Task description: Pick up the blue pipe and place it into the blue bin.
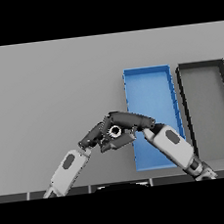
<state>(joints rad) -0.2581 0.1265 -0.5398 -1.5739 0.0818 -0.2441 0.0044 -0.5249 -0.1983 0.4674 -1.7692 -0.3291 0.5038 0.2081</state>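
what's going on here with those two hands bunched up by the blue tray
The robot's two hands meet just left of the blue bin. The right hand, its arm crossing the bin's lower part, and the left hand close in around a small object with a pale ring-like end; it is too hidden to name, and no blue pipe shows clearly. The blue bin looks empty, and a dark grey bin sits to its right.

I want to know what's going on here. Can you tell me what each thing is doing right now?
Blue bin: on the table, nothing showing inside it.
Dark bin: beside the blue bin, nothing showing inside it.
Left hand: just left of the blue bin, against the right hand; fingers unclear.
Right hand: meets the left hand at the blue bin's left edge; fingers unclear.
Blue pipe: can't see it.
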